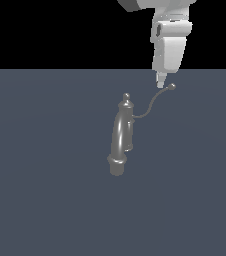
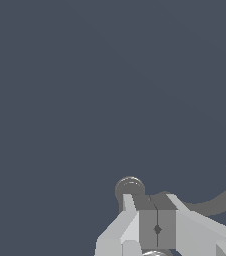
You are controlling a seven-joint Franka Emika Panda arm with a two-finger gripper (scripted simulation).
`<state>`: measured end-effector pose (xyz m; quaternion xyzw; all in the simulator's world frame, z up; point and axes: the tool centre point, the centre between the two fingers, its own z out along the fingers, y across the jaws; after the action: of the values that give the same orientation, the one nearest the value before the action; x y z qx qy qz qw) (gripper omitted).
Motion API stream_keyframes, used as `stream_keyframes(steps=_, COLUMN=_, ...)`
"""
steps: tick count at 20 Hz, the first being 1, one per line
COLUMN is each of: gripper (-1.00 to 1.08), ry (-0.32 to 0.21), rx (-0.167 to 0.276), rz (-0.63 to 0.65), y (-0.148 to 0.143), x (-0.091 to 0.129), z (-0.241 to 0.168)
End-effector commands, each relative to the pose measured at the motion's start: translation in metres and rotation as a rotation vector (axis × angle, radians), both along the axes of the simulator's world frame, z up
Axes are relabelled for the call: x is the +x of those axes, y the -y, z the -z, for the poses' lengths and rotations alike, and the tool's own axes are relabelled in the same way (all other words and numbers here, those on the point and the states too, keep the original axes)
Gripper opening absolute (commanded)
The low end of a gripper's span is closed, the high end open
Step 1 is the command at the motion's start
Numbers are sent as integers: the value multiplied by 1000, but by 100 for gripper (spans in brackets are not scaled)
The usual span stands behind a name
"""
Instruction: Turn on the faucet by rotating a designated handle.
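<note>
Nearby, glossy arched faucet [image 1: 119,137], thin wiry handle [image 1: 154,103]

gripper [image 1: 161,85] just beside handle [image 1: 155,102] tip — faucet [image 1: 121,135] below

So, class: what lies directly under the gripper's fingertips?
In the wrist view, the shut gripper sits over the faucet body near the handle's inner end. The fingers cover part of the wire; contact cannot be judged.
</note>
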<state>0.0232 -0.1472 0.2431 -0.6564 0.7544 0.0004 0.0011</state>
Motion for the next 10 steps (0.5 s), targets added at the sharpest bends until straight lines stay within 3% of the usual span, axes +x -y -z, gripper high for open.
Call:
stream_keyframes(steps=1, gripper=-100, ry=0, rx=-1, rz=4, y=3, x=7, z=0)
stream_keyframes(steps=10, gripper=-100, ry=-1, rx=-2, rz=17, y=14, x=30, z=0)
